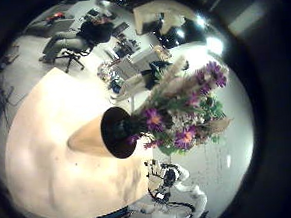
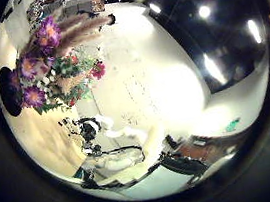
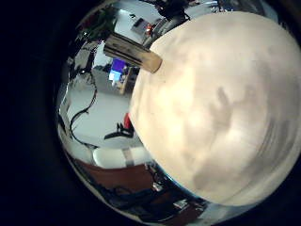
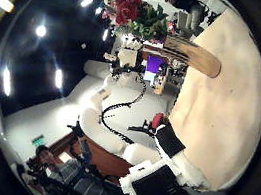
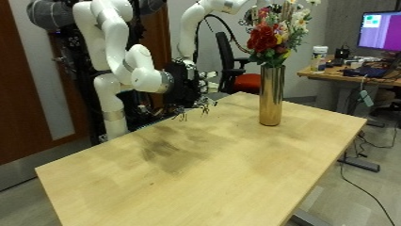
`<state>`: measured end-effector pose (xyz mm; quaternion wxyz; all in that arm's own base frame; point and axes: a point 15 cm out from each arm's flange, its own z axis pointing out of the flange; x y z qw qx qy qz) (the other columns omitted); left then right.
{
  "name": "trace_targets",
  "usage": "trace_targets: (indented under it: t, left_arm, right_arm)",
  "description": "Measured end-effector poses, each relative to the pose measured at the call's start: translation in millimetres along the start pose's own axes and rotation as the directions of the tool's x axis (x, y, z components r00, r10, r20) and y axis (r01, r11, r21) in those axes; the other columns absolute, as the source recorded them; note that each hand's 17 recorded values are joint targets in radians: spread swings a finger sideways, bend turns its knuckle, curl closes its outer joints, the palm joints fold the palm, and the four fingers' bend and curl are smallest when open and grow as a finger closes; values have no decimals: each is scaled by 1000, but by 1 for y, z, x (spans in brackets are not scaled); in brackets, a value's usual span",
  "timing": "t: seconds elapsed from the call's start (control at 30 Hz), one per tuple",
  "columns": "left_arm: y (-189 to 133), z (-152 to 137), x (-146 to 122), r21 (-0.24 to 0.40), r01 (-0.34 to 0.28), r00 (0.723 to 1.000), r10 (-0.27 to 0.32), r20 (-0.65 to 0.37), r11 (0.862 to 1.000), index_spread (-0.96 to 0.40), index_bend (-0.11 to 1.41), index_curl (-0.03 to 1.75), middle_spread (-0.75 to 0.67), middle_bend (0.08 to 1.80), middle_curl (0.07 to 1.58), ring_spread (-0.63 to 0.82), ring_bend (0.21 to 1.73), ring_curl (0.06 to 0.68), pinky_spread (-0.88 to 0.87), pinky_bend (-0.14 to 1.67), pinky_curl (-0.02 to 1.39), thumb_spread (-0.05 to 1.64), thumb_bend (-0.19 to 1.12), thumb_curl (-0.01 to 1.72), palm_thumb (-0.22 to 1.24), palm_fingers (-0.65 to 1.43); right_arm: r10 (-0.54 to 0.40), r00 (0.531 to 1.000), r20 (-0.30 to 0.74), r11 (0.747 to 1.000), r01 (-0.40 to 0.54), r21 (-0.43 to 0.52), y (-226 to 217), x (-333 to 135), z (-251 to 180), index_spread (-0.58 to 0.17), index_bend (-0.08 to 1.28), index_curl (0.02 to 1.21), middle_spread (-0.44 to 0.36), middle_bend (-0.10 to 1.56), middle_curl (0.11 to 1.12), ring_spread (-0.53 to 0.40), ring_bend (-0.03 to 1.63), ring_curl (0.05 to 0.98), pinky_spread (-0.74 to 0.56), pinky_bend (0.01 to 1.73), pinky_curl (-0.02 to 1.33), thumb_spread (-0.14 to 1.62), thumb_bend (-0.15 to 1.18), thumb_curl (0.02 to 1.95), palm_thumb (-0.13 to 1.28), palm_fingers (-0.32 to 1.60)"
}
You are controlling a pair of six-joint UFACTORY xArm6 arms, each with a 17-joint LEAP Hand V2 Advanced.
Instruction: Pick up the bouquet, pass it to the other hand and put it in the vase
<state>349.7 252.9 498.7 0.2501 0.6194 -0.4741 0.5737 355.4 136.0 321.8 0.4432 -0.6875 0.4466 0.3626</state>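
The bouquet (image 5: pixel 269 36) of red, purple and cream flowers stands upright in the tall gold vase (image 5: pixel 269 94) on the wooden table (image 5: pixel 200 174), near its far edge. My left arm (image 5: pixel 200 28) reaches up behind the flowers, and its hand is mostly hidden by them. The left palm views look down on the vase mouth (image 1: pixel 114 131) and the blooms (image 1: pixel 186 111), (image 2: pixel 54 62), with no fingers showing. My right hand (image 5: pixel 188 89) hangs over the table's back edge, apart from the vase, fingers relaxed and holding nothing. The right palm views show the vase (image 3: pixel 132 54), (image 4: pixel 194 56) from the side.
An office chair (image 5: pixel 232 66) stands behind the table. A desk with a monitor (image 5: pixel 380 33) lies beyond the vase. A wide bare stretch of tabletop runs from the vase toward the front corner.
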Motion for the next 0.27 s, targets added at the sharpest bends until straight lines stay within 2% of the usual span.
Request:
trace_targets:
  t: [0.27]
  left_arm:
    - [45,-21,-2,53,32,999,-33,13,998,68,126,186,552,150,154,637,366,197,589,246,300,751,-39,345,265,-154]
  right_arm:
    - [-24,1000,19,1000,24,1,-2,-3,-5,-281,167,287,206,181,275,225,448,248,415,448,309,955,-26,418,801,18]
